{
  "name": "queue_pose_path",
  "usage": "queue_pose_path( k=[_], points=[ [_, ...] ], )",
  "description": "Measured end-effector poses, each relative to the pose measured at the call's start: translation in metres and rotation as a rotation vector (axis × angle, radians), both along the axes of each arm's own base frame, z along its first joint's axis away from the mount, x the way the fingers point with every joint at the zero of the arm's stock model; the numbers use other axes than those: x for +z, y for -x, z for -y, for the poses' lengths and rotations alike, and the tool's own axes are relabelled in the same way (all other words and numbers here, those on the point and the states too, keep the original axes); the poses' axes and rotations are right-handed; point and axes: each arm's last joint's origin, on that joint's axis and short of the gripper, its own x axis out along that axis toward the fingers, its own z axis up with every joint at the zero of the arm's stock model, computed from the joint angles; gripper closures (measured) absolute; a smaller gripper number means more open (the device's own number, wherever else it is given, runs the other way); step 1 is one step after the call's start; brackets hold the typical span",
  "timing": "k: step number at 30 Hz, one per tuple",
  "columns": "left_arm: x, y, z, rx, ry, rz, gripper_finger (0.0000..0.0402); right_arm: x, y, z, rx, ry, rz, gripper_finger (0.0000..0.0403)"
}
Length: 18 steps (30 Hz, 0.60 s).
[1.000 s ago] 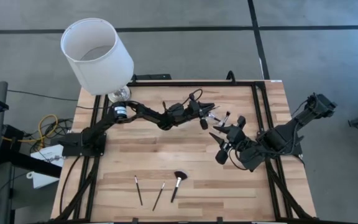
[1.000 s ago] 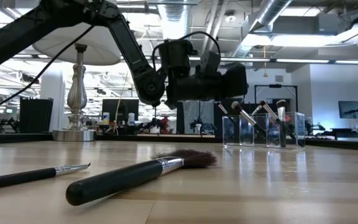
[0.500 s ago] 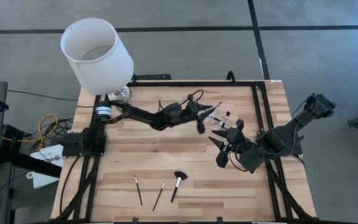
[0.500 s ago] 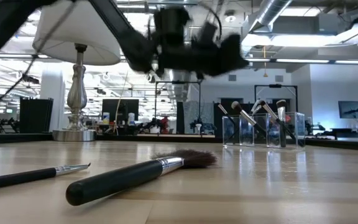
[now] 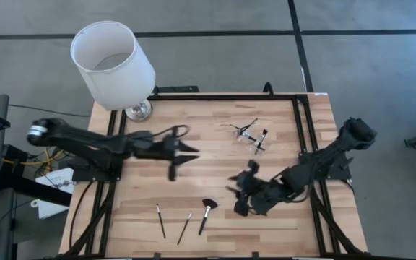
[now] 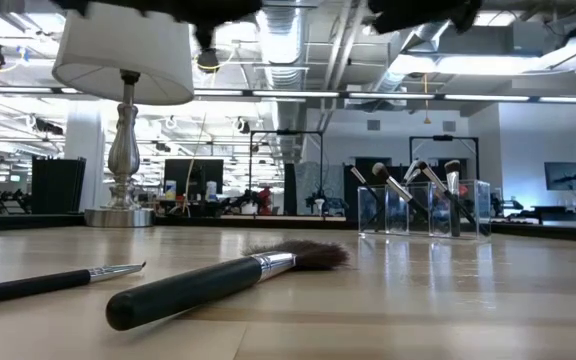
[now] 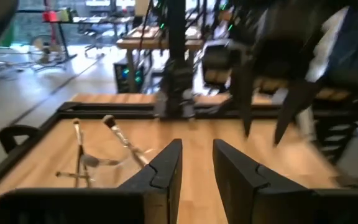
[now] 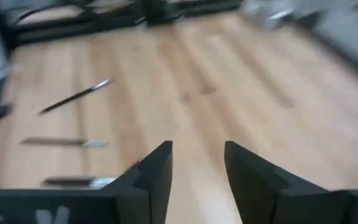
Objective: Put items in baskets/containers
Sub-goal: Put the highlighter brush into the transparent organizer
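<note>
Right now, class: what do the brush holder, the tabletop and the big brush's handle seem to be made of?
Brush holder: clear glass or acrylic; the room shows through it.
Tabletop: pale wood planks, visible grain, slight sheen.
Big brush: matte black handle, probably plastic or painted wood; shiny metal ferrule.

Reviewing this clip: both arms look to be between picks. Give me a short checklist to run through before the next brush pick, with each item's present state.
1. Left gripper empty, fingers apart: ok.
2. Right gripper empty, fingers apart: ok.
3. Brushes left to pick: three lie on the table's near edge, thin brush, second thin brush, fluffy brush: ok.
4. Clear container upright, brushes standing in it: ok.
5. Room in the container for three more: cannot tell.
6. Grippers apart from each other over the table: ok.
</note>
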Motion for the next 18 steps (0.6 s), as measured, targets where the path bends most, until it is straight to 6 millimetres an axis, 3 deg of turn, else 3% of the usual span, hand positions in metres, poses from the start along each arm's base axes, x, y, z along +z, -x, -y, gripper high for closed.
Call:
queue_pose_path(
  k=[4,8,12,18],
  points=[
    [-0.002,0.041,0.003,-0.029,0.079,0.058,0.0314,-0.017,-0.028,-0.005,0.231,-0.096,-0.040,0.0227],
    [-0.010,0.063,0.000,-0.024,0.166,0.086,0.0314,-0.039,-0.055,-0.010,0.512,-0.132,-0.031,0.0191],
    [-0.020,0.070,-0.002,-0.002,0.232,0.072,0.0314,-0.076,-0.074,-0.008,0.717,-0.193,-0.104,0.0170],
    [-0.031,0.066,-0.003,0.032,0.241,0.030,0.0314,-0.125,-0.098,0.006,0.836,-0.260,-0.140,0.0176]
  ],
)
